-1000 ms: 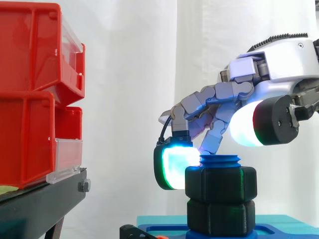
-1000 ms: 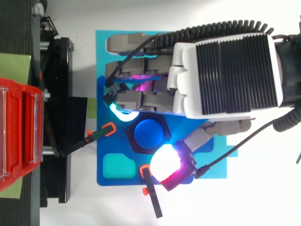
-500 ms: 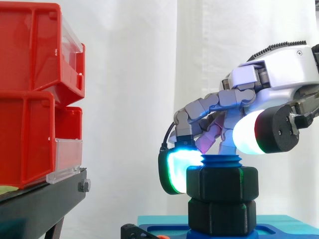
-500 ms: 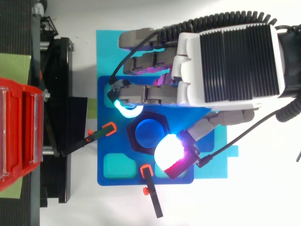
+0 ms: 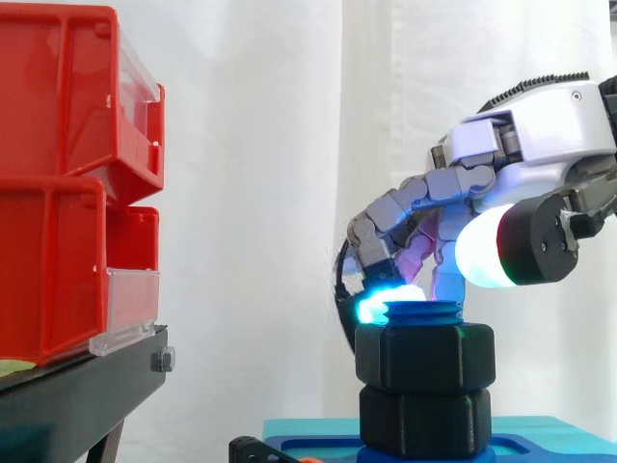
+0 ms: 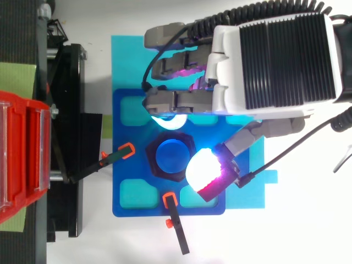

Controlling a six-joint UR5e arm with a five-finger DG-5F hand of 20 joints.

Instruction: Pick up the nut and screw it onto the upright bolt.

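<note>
Nut (image 6: 152, 157) partly under robot hand (image 6: 275, 60)

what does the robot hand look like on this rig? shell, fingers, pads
Robot hand: white shell, black ribbed panel on its back. Grey segmented fingers. Thick fingertips glow cyan-white; the thumb pad glows white with a magenta-red edge, in a black casing.

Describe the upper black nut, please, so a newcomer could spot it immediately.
Find the blue base plate right of the red bins. Its upright blue bolt carries two black hexagonal pieces; the nut is the upper one, under the threaded tip.
</note>
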